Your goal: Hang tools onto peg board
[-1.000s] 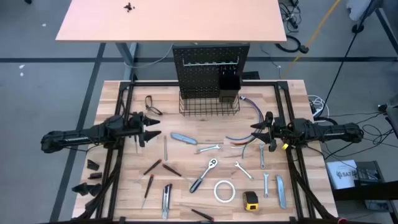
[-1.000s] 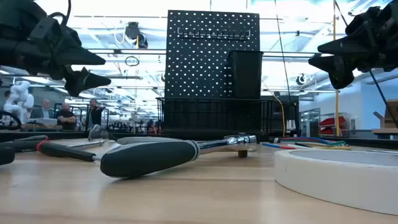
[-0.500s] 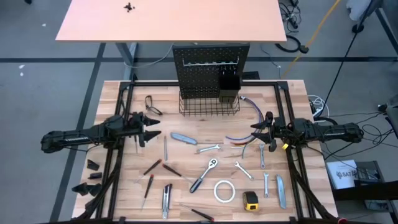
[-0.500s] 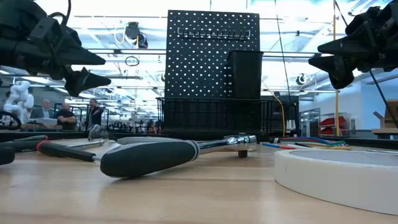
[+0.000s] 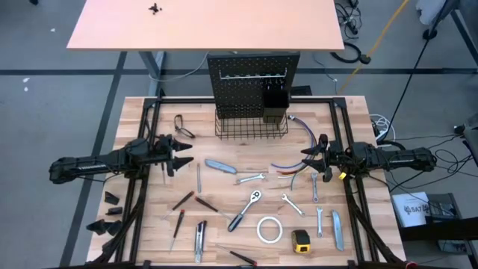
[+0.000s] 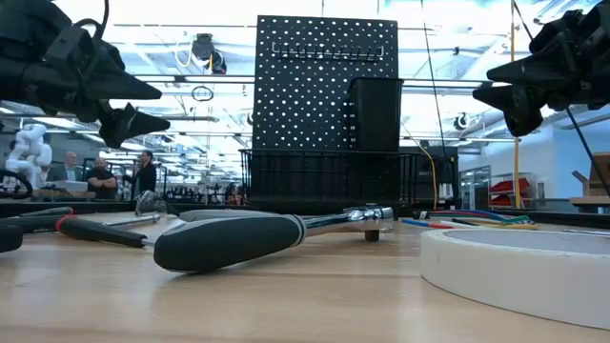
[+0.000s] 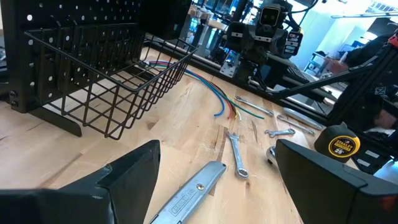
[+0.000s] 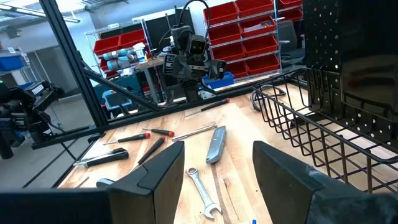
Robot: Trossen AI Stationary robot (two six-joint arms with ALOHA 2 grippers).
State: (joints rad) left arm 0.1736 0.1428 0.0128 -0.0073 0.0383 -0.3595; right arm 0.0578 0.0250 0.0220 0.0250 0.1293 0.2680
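1. High view: peg board (image 5: pixel 250 86) upright at the table's (image 5: pixel 351 112) far edge; one ratchet (image 5: pixel 245 211), one tape roll (image 5: pixel 269 229), one tape measure (image 5: pixel 301 240) lie flat.
2. Left gripper (image 5: pixel 181 155) and right gripper (image 5: pixel 306 159) hover at opposite sides, jaws apart, empty, open table between.

table top (image 5: pixel 149 119): pale wood planks, visible grain, smooth satin finish. peg board (image 5: pixel 246 86): black perforated sheet metal, matt. wire basket (image 7: pixel 118 87): thin black coated metal wire, slight sheen. bin (image 6: pixel 376 112): black, matt, material cannot be told. ratchet (image 6: pixel 257 236): polished bright metal head and shank, handle black, matt, rubber-like. combination wrench (image 7: pixel 236 155): bright silver metal, smooth. utility knife (image 7: pixel 189 196): grey cast-looking metal, dull finish. tape roll (image 6: pixel 519 272): white, matt, paper-like face. tape measure (image 7: pixel 339 144): yellow and black glossy plastic case. screwdrivers (image 8: pixel 155 134): red and black handles, plastic-looking, with bare metal shafts. wires (image 7: pixel 214 99): smooth coloured plastic sheathing.
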